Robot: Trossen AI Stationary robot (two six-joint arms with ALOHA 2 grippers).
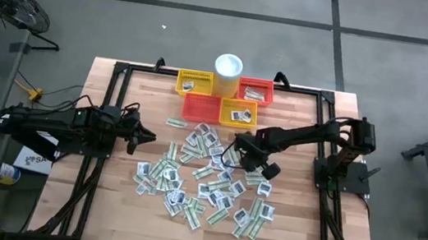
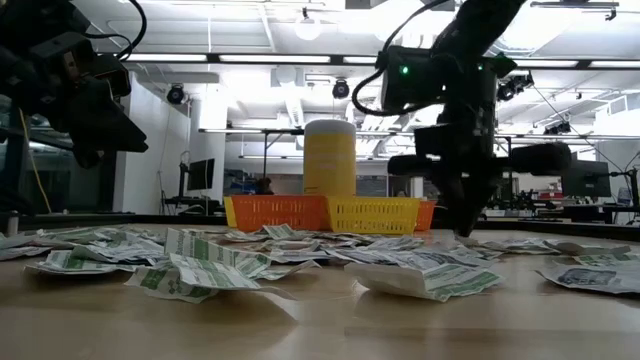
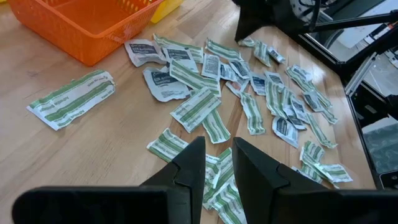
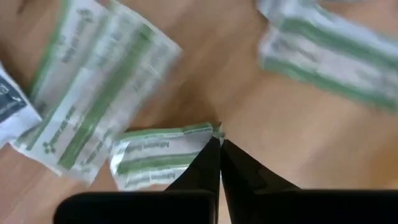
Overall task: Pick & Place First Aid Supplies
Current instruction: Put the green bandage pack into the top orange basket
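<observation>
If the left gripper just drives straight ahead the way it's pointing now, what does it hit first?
Probably the nearest green-striped packets at the edge of the pile, just ahead of the left gripper in its wrist view. It hangs above the table, so depth is uncertain; it may pass over the closest ones.

Wooden table [image 1: 111,206], light plank top, black frame along edges. Sachets [image 1: 206,177] strewn loose across centre, white/green, many overlapping. At far edge: yellow basket [image 1: 195,83], red-orange baskets [image 1: 202,107], second yellow basket [image 1: 237,113], all touching. White cup [image 1: 228,66] among them.
</observation>
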